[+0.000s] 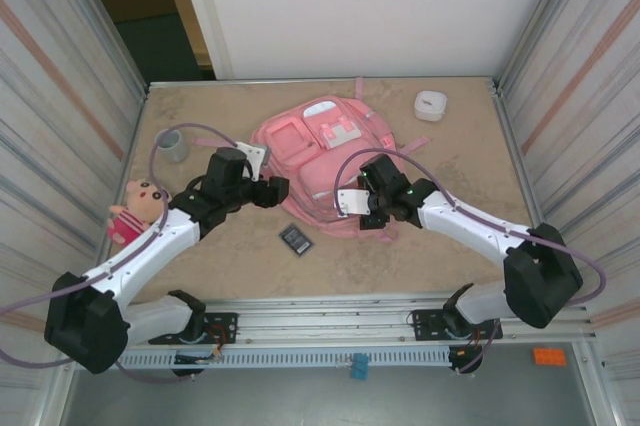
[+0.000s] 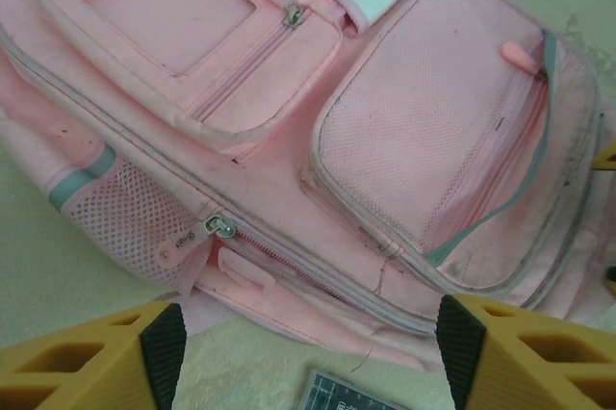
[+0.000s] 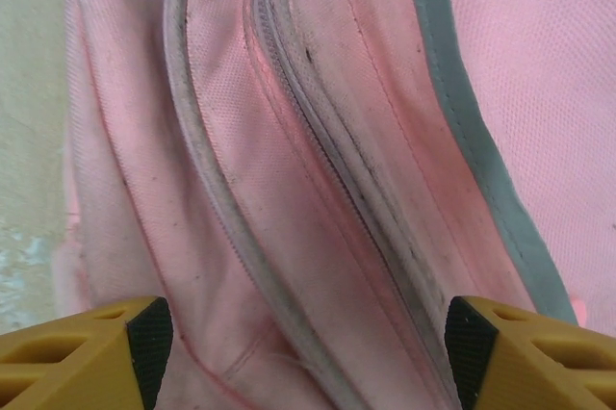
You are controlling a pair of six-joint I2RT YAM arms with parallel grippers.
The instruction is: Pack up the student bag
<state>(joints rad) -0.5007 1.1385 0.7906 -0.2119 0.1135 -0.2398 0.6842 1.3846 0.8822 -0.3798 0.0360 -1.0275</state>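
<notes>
Hovering left claw (image 2: 308,343) and right claw (image 3: 303,343), both spread, over the large pink fabric backpack (image 1: 310,146), risking pinching loose cloth beside the zipper (image 3: 327,160).

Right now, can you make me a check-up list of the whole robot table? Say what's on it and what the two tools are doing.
Surface: beige table, mottled, no spills seen.
Job's things: student bag lies flat mid-table, front pockets up.
Clutter: grey cup and doll on the left; dark flat gadget by the bag's near edge; white box far right.
Tools: left tool open, holding nothing, at the bag's edge; right tool open over a zipper seam on the bag.
Cables: purple cables loop along both arms.
Surroundings: ribbed metal walls on both sides, white panel behind.
</notes>
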